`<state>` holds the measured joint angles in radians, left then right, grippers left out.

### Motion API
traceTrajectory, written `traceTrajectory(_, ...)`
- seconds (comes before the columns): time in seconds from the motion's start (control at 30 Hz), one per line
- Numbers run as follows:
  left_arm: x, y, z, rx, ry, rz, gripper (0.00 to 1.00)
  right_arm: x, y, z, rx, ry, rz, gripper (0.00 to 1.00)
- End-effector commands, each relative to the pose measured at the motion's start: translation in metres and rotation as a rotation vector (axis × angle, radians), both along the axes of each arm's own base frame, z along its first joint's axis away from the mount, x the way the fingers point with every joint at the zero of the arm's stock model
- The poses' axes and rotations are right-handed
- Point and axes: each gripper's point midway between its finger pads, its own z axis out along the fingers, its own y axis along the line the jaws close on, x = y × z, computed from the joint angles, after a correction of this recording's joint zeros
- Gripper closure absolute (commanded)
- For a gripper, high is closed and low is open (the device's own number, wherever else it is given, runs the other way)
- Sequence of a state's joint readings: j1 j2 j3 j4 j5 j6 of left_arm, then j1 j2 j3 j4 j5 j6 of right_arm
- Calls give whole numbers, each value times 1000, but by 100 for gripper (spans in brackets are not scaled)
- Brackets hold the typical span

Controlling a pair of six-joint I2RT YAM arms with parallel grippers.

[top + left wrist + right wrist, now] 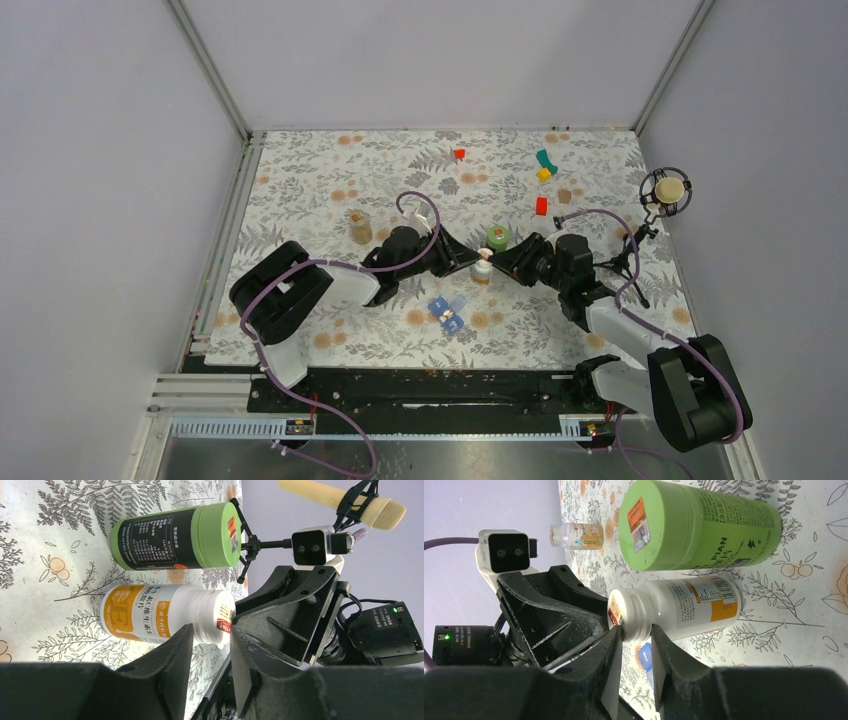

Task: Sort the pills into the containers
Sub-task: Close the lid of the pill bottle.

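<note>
A white bottle with an orange label stands mid-table between both arms. My left gripper reaches it from the left, its two fingers set against either end of the white cap. My right gripper comes from the right and pinches the same cap. The containers, a translucent blue pill box, lie just in front of the bottle. The pills are visible inside it.
A green-capped bottle stands right behind the white one. A small amber bottle is at back left. Red blocks, teal and yellow pieces and a microphone are at back right.
</note>
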<state>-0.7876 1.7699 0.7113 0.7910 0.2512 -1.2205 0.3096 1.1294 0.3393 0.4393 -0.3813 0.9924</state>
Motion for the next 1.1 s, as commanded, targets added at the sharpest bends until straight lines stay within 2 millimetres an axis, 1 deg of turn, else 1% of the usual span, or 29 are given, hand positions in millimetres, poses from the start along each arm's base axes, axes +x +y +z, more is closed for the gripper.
traceTrajectory(0.0, -20, -11, -9, 27, 6, -102, 65, -8, 2, -18, -29, 44, 32, 80)
traceTrajectory(0.07, -21, -12, -11, 33, 6, -109, 65, -10, 3, -21, -27, 51, 37, 87)
traceTrajectory(0.17, -20, -11, -15, 47, 8, -107, 66, -11, 3, -26, -22, 56, 40, 93)
traceTrajectory(0.23, -21, -11, -18, 54, 12, -107, 66, -13, 3, -29, -20, 60, 46, 100)
traceTrajectory(0.33, -20, -11, -20, 56, 13, -104, 65, -15, 3, -33, -20, 64, 51, 100)
traceTrajectory(0.43, -19, -11, -15, 50, 2, -101, 59, -15, 3, -32, -15, 59, 53, 100)
traceTrajectory(0.53, -16, -11, -5, 43, -27, -94, 52, -12, 2, -24, -6, 42, 52, 100)
traceTrajectory(0.63, -13, -10, 5, 46, -60, -91, 50, -7, 2, -13, -13, 24, 52, 100)
traceTrajectory(0.7, -12, -7, 11, 51, -78, -86, 50, -3, 2, -7, -20, 13, 52, 95)
traceTrajectory(0.87, -9, 3, 24, 72, -133, -62, 50, 5, 4, 6, -42, -8, 70, 76)
traceTrajectory(0.97, -8, 9, 28, 92, -154, -54, 50, 9, 8, 11, -43, -17, 92, 71)
traceTrajectory(1.07, -6, 13, 31, 100, -168, -39, 49, 12, 11, 13, -41, -20, 112, 68)
